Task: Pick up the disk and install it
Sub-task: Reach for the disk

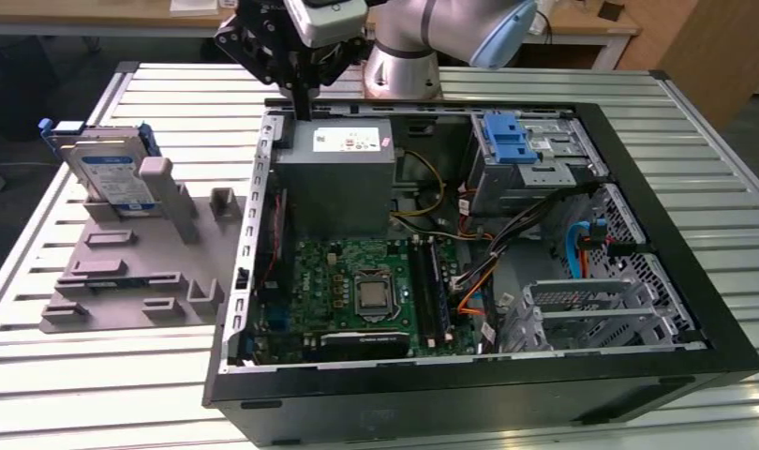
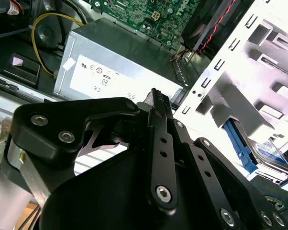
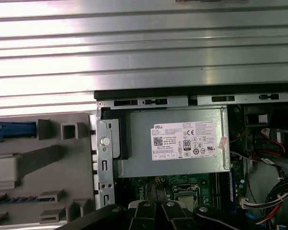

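You're looking down on the open computer case (image 3: 192, 93), set on the ribbed metal tabletop (image 3: 144, 43).
Inside the case wall you see the grey power-supply box (image 3: 134, 143) with its white sticker (image 3: 184, 140); the green motherboard (image 3: 201, 189) borders it; the grey fixture (image 3: 43, 158) lies just beside the case, a blue rail (image 3: 12, 130) on it; the gripper (image 3: 156, 208) hangs over the case's edge by the power-supply box.

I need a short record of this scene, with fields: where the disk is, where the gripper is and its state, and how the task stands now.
disk: upright in the grey holder on the table, at the exterior view's left of the computer case
gripper: shut, holding nothing, above the case's edge near the power supply box, apart from the disk
drive cage: inside the case, with a blue latch
task state: disk not yet picked up, not installed
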Tool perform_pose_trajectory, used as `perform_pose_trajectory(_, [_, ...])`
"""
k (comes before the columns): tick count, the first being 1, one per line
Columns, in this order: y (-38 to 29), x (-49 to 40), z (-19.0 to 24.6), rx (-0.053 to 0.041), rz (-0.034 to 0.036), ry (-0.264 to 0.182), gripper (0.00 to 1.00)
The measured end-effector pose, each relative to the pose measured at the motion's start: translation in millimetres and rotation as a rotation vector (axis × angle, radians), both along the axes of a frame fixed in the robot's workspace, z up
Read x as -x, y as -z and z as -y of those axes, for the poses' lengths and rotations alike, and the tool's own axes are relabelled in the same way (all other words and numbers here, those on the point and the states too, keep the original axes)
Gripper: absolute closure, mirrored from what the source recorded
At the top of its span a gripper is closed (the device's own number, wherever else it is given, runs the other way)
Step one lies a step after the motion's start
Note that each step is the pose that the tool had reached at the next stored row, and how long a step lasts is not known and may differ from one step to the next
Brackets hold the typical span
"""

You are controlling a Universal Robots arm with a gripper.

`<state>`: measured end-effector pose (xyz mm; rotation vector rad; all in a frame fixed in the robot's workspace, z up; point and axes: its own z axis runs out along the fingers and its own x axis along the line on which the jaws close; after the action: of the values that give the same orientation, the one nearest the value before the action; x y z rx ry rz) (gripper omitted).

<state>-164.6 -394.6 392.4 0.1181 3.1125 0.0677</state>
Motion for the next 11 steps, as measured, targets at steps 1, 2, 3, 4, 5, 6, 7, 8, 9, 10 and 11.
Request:
perform_pose_trajectory(1, [0.0,0.9,-0.1,0.0000,0.0000,0.000,0.89])
perform_pose_trajectory(2, [0.1,2.0,-0.3,0.0000,0.0000,0.000,0.89])
perform_pose_trajectory(3, [0.1,3.0,-0.4,0.0001,0.0000,0.000,0.89])
perform_pose_trajectory(4, [0.2,3.8,-0.6,0.0000,0.0000,0.000,0.89])
perform_pose_trajectory(5, [0.2,4.8,-0.7,0.0000,0.0000,0.000,0.89])
perform_pose_trajectory(6, [0.3,5.7,-0.9,0.0000,0.0000,0.000,0.89])
perform_pose_trajectory(7, [0.3,6.7,-1.0,0.0000,0.0001,0.000,0.89])
perform_pose_trajectory(8, [0.4,7.6,-1.2,0.0000,0.0001,0.000,0.89])
perform_pose_trajectory(9, [0.4,8.6,-1.4,0.0001,0.0000,0.000,0.89])
perform_pose_trajectory(10, [0.4,9.5,-1.5,0.0001,-0.0001,0.000,0.89])
perform_pose_trajectory(11, [0.5,10.3,-1.7,0.0000,0.0000,0.000,0.89])
